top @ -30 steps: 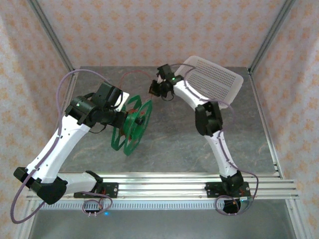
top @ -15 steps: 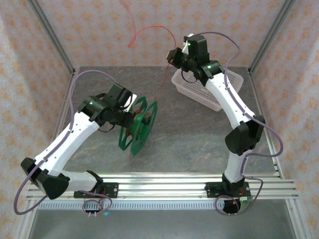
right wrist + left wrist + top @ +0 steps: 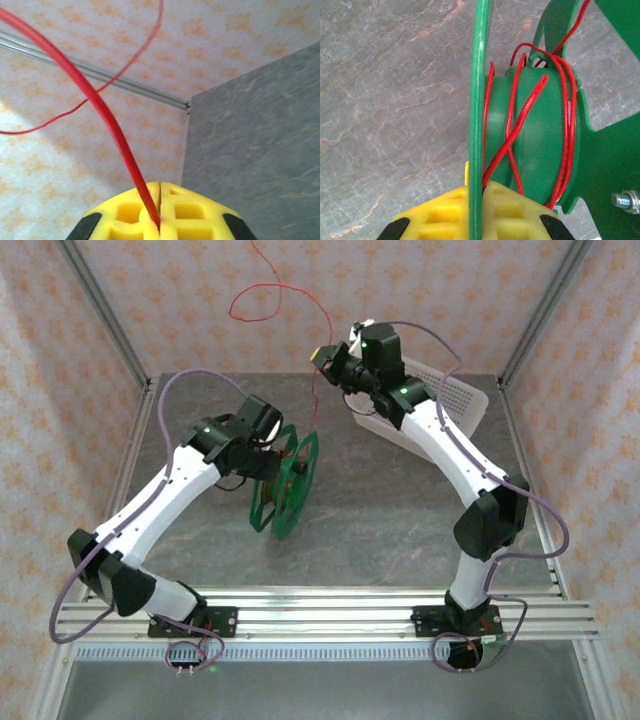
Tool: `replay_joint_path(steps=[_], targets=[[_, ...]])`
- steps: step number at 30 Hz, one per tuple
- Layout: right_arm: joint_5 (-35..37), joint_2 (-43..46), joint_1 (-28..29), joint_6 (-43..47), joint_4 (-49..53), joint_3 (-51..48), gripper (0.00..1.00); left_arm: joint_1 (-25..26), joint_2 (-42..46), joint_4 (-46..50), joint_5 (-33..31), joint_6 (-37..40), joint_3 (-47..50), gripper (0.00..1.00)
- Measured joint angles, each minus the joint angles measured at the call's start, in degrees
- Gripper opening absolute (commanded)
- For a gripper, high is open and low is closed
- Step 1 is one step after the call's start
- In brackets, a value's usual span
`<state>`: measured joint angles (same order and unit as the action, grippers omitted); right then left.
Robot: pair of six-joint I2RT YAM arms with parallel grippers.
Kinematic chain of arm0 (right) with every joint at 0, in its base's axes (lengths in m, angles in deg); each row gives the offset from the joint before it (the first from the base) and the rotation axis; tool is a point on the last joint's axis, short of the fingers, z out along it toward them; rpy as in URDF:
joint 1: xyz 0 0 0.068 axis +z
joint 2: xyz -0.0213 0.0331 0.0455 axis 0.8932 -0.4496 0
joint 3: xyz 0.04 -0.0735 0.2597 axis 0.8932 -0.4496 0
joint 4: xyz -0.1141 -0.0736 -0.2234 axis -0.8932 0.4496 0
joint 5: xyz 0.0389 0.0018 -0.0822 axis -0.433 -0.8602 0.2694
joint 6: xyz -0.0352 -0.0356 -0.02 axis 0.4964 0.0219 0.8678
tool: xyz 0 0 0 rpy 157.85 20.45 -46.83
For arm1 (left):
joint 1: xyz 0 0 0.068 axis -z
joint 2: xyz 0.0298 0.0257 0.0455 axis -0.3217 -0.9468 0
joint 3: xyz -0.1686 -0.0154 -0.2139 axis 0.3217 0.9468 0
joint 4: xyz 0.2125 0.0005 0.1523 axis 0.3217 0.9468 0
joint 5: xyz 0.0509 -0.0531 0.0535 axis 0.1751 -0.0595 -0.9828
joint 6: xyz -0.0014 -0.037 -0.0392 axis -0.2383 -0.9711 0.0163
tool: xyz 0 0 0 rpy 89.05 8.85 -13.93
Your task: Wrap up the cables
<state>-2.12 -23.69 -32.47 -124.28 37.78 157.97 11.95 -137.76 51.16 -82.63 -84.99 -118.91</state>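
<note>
The right gripper [image 3: 159,202], at upper centre of the top view, is pinched shut on the cable [image 3: 107,120]. From there it runs slightly slack, almost straight down the frame, to the green spool [image 3: 290,480] at centre, where a few turns sit. The left gripper [image 3: 476,200] is clamped shut on the spool's flange, with the axle lying roughly left to right. The slack loops up against the back wall [image 3: 450,300]

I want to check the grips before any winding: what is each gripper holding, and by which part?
The left gripper pinches the green spool by the edge of one flange. The right gripper pinches the red cable partway along its length.
</note>
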Motion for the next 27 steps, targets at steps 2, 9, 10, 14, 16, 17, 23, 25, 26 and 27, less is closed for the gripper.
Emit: replay_joint_path(steps=[2, 9, 10, 14, 16, 17, 23, 25, 26, 27], targets=[[0.02, 1.49, 1.51, -2.36, -4.9, -3.96, 0.0, -0.42, -1.9, -0.2, -0.02, -2.08, -1.81, 0.0], [2.08, 7.34, 6.05, -9.86, -21.24, -18.21, 0.0, -4.37, -6.58, -1.46, -1.14, -9.33, -6.19, 0.0], [2.51, 7.58, 6.78, -10.78, -22.86, -19.15, 0.0, -4.92, -7.37, -1.57, -1.88, -10.36, -6.91, 0.0], [4.57, 7.91, 9.75, -14.03, -27.91, -22.21, 0.0, -6.67, -10.29, -1.64, -4.83, -14.4, -10.03, 0.0], [5.73, 8.22, 11.02, -15.37, -29.44, -23.8, 0.0, -7.3, -11.08, -1.79, -6.32, -16.13, -10.88, 0.0], [6.4, 8.37, 11.67, -16.13, -29.92, -24.57, 0.0, -7.67, -11.28, -1.88, -7.04, -17.07, -11.1, 0.0], [9.33, 10.49, 14.8, -19.93, -32.72, -30.77, 0.0, -9.49, -11.37, -2.23, -9.7, -21.16, -11.17, 0.0], [9.97, 10.99, 15.85, -20.79, -33.2, -32.65, 0.0, -9.9, -11.37, -2.43, -10.45, -22.12, -11.17, 0.0], [10.34, 11.04, 16.5, -21.18, -33.46, -33.35, 0.0, -10.14, -11.37, -2.62, -10.69, -22.62, -11.17, 0.0], [10.56, 11.04, 17.03, -21.49, -33.62, -33.83, 0.0, -10.29, -11.37, -2.8, -10.8, -23.08, -11.15, 0.0]])
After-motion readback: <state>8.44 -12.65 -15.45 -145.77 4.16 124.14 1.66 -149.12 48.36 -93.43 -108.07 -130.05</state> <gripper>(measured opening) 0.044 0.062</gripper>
